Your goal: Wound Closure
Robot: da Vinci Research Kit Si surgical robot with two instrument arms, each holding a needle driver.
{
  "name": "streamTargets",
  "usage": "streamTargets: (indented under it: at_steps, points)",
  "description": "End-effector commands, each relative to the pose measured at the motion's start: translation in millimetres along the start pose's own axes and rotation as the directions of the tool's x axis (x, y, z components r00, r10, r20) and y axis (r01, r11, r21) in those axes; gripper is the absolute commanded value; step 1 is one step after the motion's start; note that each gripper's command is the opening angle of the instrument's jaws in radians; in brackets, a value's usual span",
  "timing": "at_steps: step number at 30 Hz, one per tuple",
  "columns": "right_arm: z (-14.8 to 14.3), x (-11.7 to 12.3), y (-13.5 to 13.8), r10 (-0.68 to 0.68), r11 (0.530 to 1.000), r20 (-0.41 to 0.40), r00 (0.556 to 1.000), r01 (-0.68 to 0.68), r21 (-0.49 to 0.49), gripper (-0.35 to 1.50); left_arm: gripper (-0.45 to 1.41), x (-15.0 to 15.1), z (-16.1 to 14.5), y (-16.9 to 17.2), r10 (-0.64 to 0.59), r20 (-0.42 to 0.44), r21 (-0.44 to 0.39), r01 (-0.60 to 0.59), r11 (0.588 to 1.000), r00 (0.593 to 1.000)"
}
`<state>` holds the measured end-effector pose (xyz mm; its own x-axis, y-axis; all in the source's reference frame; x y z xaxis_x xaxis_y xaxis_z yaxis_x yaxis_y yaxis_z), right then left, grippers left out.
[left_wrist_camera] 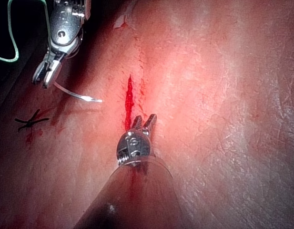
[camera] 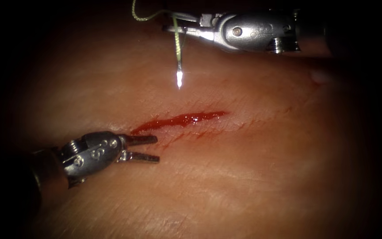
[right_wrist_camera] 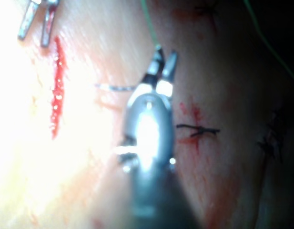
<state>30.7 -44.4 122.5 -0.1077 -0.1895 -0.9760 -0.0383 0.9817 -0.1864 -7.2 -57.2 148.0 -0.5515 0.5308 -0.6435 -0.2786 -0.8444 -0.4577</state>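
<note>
The needle hangs by its thread below your right tool, tip aimed down at the cut, free of the tissue; your left tool, fingers apart and empty, sits at the cut's left end.

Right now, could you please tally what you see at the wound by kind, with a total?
Grippers: 2, left open and empty, right open, the needle hanging below it by the thread
Needle: 1, clear of the tissue
Thread: 1
Cut: 1
Old stitches: 3
Total: 8
</note>
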Motion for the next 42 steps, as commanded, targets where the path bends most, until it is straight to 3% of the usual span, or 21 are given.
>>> streamTargets:
  at_steps: [1, 6, 25, 35, 42]
  points:
    - [1.2, -0.6, 0.6, -0.005, 1.0, -0.012, 1.0, 0.005, -0.002, -0.35, 0.24, -0.2, 0.8, -0.3, 0.002, 0.0, -0.005, -0.002, 1.0, 1.0]
    - [2.0, -0.8, 0.6, -0.012, 1.0, -0.027, 1.0, 0.012, -0.025, -0.35, 0.1, -0.2, 1.2, 0.2, 0.001, 0.0, -0.004, -0.001, 1.0, 1.0]
    - [1.9, -2.9, -1.4, -0.029, 0.999, -0.046, 0.999, 0.029, -0.017, -0.35, 0.16, -1.5, 2.9, -0.6, 0.016, 0.014, -0.032, -0.016, 0.999, 1.0]
    - [3.9, -2.8, -2.8, -0.078, 0.996, -0.102, 0.992, 0.081, 0.021, -0.35, 0.14, -1.7, 3.0, -0.7, 0.019, 0.015, -0.043, -0.018, 0.999, 1.0]
    - [3.0, -3.4, -3.0, -0.124, 0.991, -0.108, 0.986, 0.128, 0.035, -0.35, 0.1, -1.7, 3.0, -0.7, 0.019, 0.016, -0.047, -0.019, 0.999, 1.0]
